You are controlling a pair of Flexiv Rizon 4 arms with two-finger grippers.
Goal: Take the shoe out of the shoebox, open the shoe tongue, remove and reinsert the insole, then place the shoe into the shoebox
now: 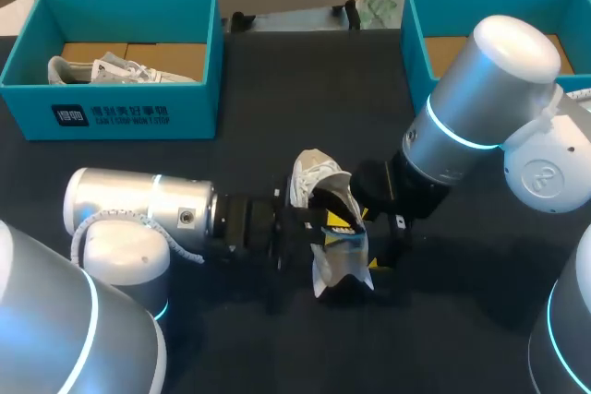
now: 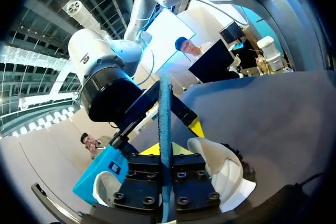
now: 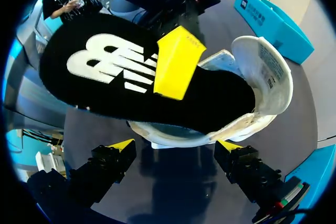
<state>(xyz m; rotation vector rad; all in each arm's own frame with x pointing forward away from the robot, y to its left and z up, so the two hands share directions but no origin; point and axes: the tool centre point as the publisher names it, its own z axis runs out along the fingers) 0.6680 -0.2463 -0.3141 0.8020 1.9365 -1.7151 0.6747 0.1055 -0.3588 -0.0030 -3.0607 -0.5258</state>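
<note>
Mid-table scene, read left to right, with hazards first and counts after. The left gripper [image 2: 169,139] is clamped on the insole [image 3: 131,77], one yellow tip pressed flat on its printed face. The insole has one end at the mouth of the shoe [image 1: 317,177] and the rest of it out in the air. The shoe stands at mid table between my two arms, outside both boxes. The right gripper [image 3: 176,144] has its fingers spread wide, with the shoe just ahead of them and, as far as I can see, unheld.

Hazards, as I judge them:
- The insole is pinched at one spot, so it may buckle or swing if I push it.
- Its end may catch on the tongue or collar.
- The loose shoe may slide or tip under that push.
- The grippers work close together and could knock each other.

Counts:
- Two boxes: the left box [image 1: 111,117] and the right box [image 1: 416,34], which is the likelier home for the shoe.
- Two shoes: the boxed shoe [image 1: 111,69] lying in the left box, and the shoe at mid table.
- One insole.
- Two grippers.
</note>
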